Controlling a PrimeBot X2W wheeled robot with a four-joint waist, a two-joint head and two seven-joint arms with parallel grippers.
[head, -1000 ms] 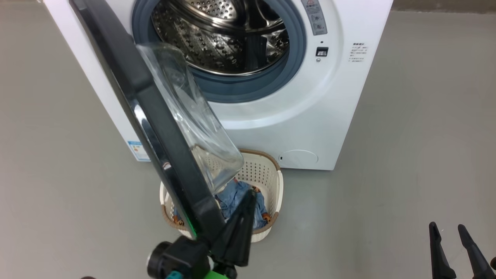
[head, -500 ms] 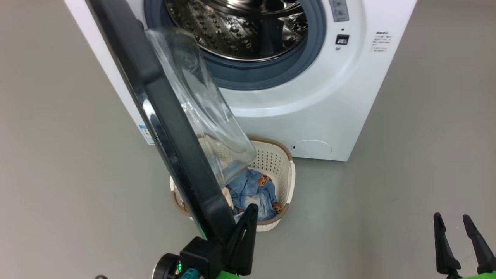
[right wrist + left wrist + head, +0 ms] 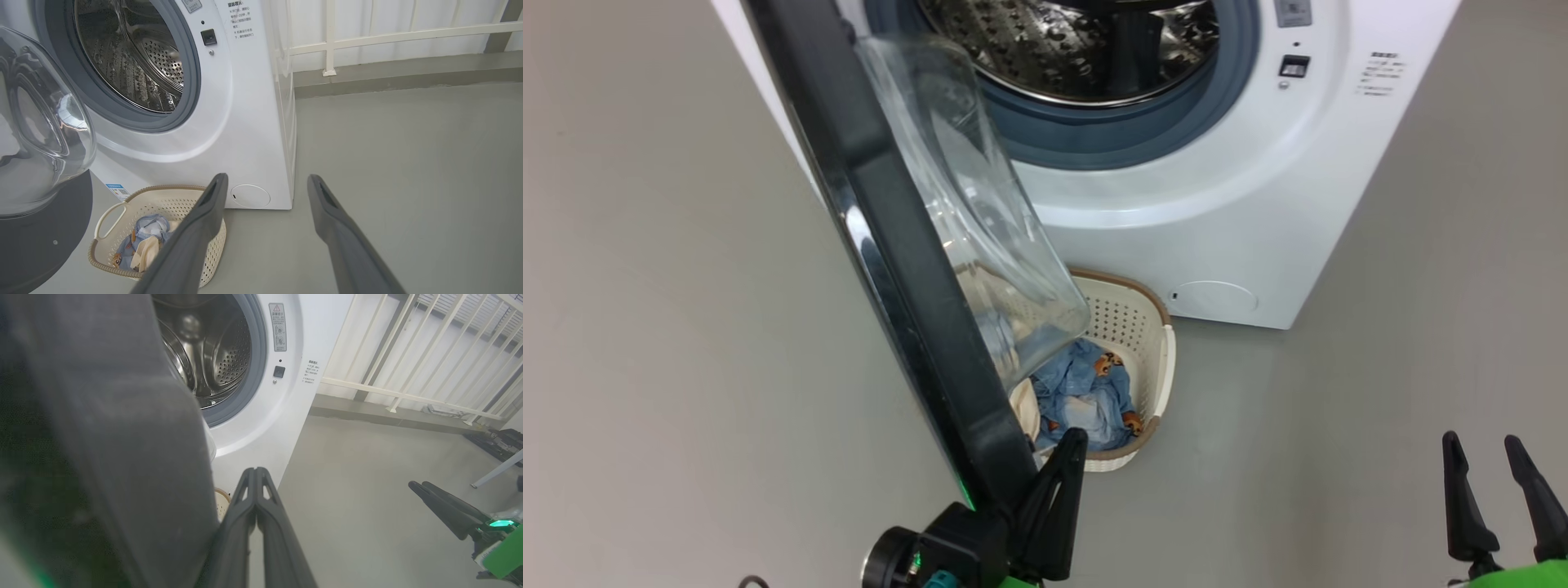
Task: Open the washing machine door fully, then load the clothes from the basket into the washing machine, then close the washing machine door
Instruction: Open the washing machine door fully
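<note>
The washing machine (image 3: 1176,229) stands with its steel drum (image 3: 1086,41) exposed. The washing machine door (image 3: 890,245) hangs open, its black rim running diagonally down the head view and its glass bowl (image 3: 980,212) over the basket (image 3: 1152,327). Blue bear-print clothes (image 3: 1086,392) and cream cloth (image 3: 143,249) lie in the basket. My left gripper (image 3: 1072,445) is shut, empty, resting beside the rim's lower end; in the left wrist view its fingertips (image 3: 255,473) meet next to the blurred door (image 3: 122,437). My right gripper (image 3: 1481,441) is open low on the right, well apart from the machine.
Bare grey floor (image 3: 1380,408) spreads right of the machine and basket. A white railing (image 3: 327,36) runs behind the machine. A table leg (image 3: 498,469) and dark gear stand far right in the left wrist view. A round cover (image 3: 1217,298) sits low on the machine's front.
The head camera has moved, so the whole picture slid right and up. More of the clothes show past the glass bowl. My left gripper stays shut by the door rim.
</note>
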